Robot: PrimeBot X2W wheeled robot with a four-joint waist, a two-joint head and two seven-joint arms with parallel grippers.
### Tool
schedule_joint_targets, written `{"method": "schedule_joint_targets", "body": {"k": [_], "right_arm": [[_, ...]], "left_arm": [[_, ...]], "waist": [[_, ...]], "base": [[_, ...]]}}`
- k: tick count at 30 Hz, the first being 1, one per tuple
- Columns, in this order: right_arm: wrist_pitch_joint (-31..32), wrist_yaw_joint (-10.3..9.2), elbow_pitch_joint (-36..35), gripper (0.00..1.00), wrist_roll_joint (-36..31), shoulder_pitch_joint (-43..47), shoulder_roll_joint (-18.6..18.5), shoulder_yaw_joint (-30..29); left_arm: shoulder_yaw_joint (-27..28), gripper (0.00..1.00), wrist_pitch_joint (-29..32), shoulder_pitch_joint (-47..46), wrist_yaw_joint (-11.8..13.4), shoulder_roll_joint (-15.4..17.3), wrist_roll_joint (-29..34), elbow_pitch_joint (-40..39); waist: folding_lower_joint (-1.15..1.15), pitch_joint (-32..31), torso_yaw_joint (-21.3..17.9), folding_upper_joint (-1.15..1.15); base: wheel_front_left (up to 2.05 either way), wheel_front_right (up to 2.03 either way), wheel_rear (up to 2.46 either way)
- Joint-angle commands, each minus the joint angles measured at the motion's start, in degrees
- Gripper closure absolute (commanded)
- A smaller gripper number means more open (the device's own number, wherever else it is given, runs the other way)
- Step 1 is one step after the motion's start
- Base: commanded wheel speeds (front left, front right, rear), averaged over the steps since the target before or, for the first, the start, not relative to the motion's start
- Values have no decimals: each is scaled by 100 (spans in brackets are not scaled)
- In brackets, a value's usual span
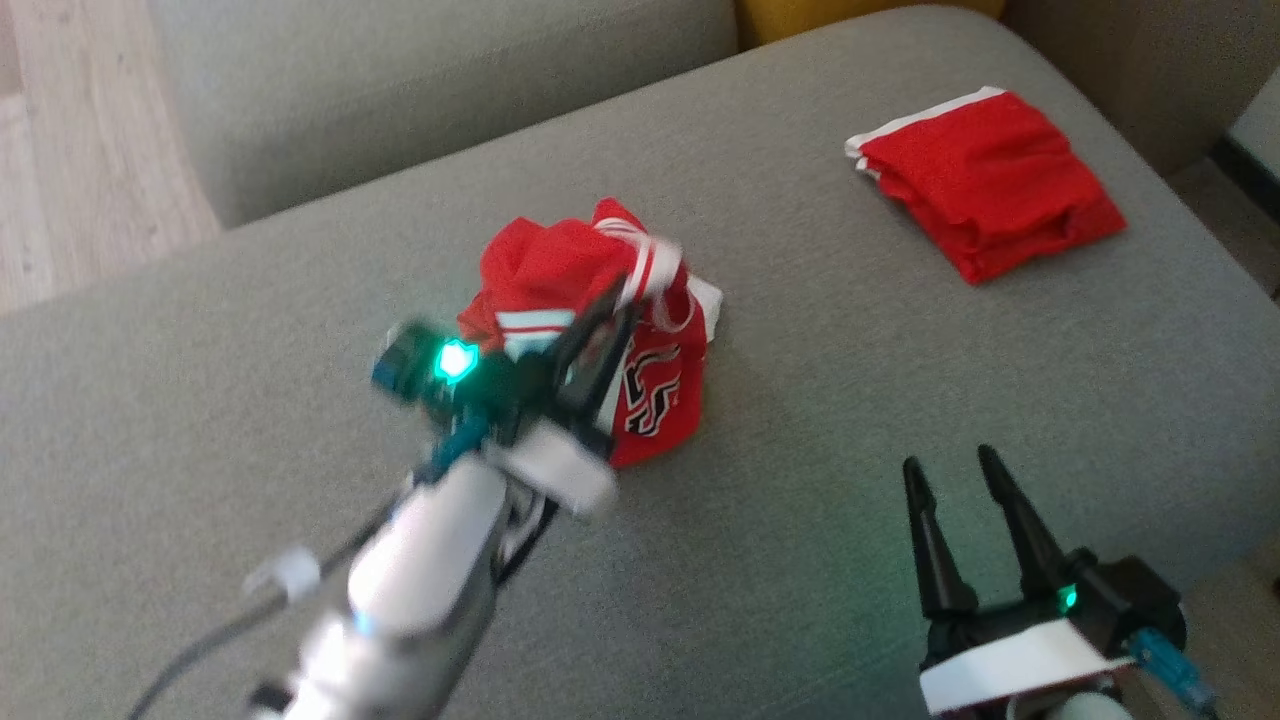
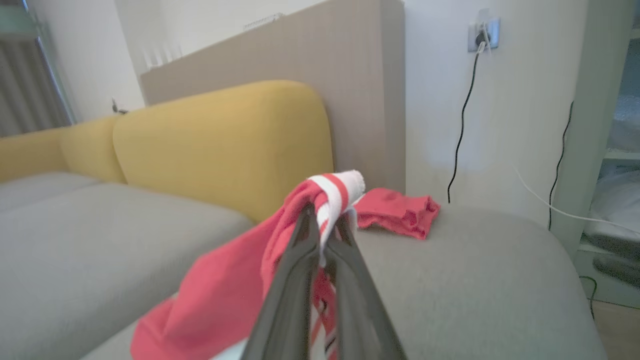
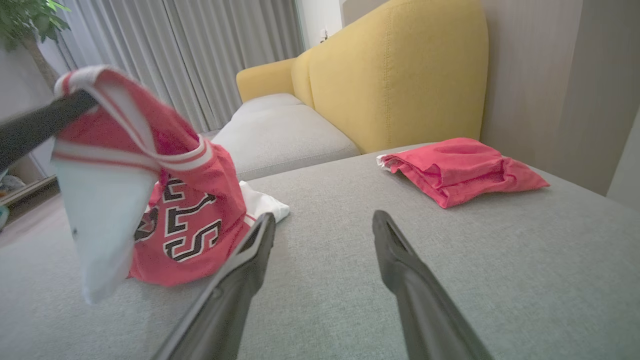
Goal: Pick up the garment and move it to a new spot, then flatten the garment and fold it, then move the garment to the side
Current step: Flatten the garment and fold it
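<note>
A crumpled red garment (image 1: pixel 560 270) with white trim and black lettering is bunched in the middle of the grey sofa seat (image 1: pixel 850 420). My left gripper (image 1: pixel 625 290) is shut on its red-and-white striped edge and holds that part lifted. In the left wrist view the striped edge (image 2: pixel 332 192) is pinched between the fingertips, with red cloth hanging below. The right wrist view shows the garment (image 3: pixel 190 210) raised at the left, its lower part still on the seat. My right gripper (image 1: pixel 950 470) stands open near the front right, a little apart from the garment, nothing between its fingers (image 3: pixel 385 245).
A second red garment (image 1: pixel 985 180), folded, lies at the back right of the seat. Yellow back cushions (image 3: pixel 395 75) rise behind the sofa. Wood floor (image 1: pixel 70 150) shows at the far left, beyond the seat edge. A black cable (image 2: pixel 462 125) hangs from a wall socket.
</note>
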Motion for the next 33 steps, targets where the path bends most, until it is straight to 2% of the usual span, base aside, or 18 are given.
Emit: {"method": "schedule_joint_targets", "body": {"k": [1,4,6,7,11,14,20,24,29,30,31,33], "right_arm": [[-22,39,-151,0,12,10,-37,178],[-22,39,-169,0,31,65,-37,183],[-22,39,-203,0,46,98,-37,177],[-22,39,-203,0,46,98,-37,177],[-22,39,-293,0,71,134,-36,117],[-22,39,-344,0,94,155,-36,48],[-22,39,-408,0,155,114,-36,-65],[-22,39,-416,0,166,37,-36,-136],[-22,39,-411,0,156,0,-36,-286],[-22,39,-409,0,148,8,-36,-323],[-22,39,-407,0,137,22,-36,-363],[-22,39,-390,0,100,43,-36,-393]], "left_arm": [[33,100,-38,-970,-28,-19,-240,-172],[-101,100,-36,-1892,-31,-38,-633,-154],[38,100,-38,-2490,-32,-39,-824,-96],[38,100,-38,-2490,-32,-39,-824,-96],[531,100,-43,-3347,36,101,-982,198],[835,100,-44,-3408,156,296,-1098,518],[932,100,-45,-2173,254,859,-1156,1088],[1165,100,-46,-952,492,1243,-1191,1161],[1645,100,-46,504,830,1559,-1165,795],[1725,67,-46,724,885,1607,-1132,710],[1791,0,-46,911,937,1649,-1088,629],[1935,0,-46,1167,1042,1715,-1006,419]], "waist": [[0,-184,-134,0],[0,-306,-179,0],[0,-355,-161,0],[0,-355,-161,0],[0,-410,36,0],[0,-404,244,0],[0,-175,724,0],[0,29,943,0],[0,187,1150,0],[0,198,1194,0],[0,201,1248,0],[0,199,1330,0]], "base": [[0,0,0],[0,0,0],[0,0,0],[0,0,0],[0,0,0],[0,0,0],[0,0,0],[0,0,0],[0,0,0],[0,0,0],[0,0,0],[0,0,0]]}}
